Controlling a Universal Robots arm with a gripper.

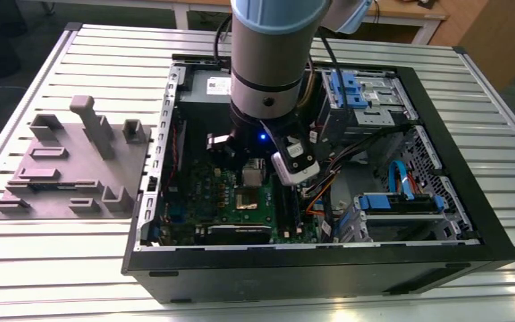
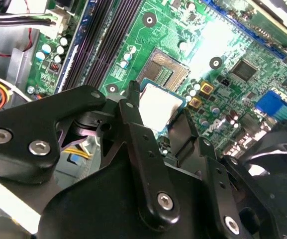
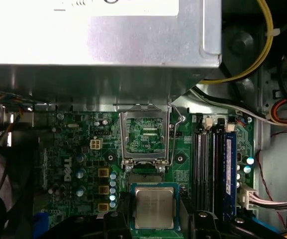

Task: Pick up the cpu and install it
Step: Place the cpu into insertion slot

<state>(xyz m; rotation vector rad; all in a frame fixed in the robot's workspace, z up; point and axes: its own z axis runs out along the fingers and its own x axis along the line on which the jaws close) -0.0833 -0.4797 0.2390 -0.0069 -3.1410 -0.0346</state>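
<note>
Surface: slatted metal desk [image 1: 70, 282], carrying a black computer case [image 1: 329, 261] laid on its side with the panel off, presumably so the board faces up toward the arm [image 1: 271, 74].
Inside the case: green board [image 2: 183, 30], grey metal box [image 3: 98, 40], drive bays [image 1: 351, 90] with blue latches, loose cables [image 3: 267, 30].
Landmark: socket [image 2: 164, 69] on the green board, open, contact field bare, nothing seated in it.
Cover: load frame [image 3: 144, 137] swung up off the socket toward the grey metal box, likely to give the chip a free way down.
Task's thing: cpu [image 3: 154, 206] not seated; held flat, metal top up, over the socket; height above the socket impossible to tell.
Grip: gripper [image 2: 158, 112] clamped on the cpu, black fingers [image 2: 132, 107] on two opposite edges, apparently to leave the underside free and keep the chip level.
Neighbours: memory slots [image 3: 213, 164] in long rows just beside the socket, apart from the gripper.
Outside: grey fixture plate [image 1: 70, 168] well apart from the socket, beyond the case wall on the exterior view's left, with moulded holders standing on it.
Stage: pick-up done by the look of it, seating not yet.
</note>
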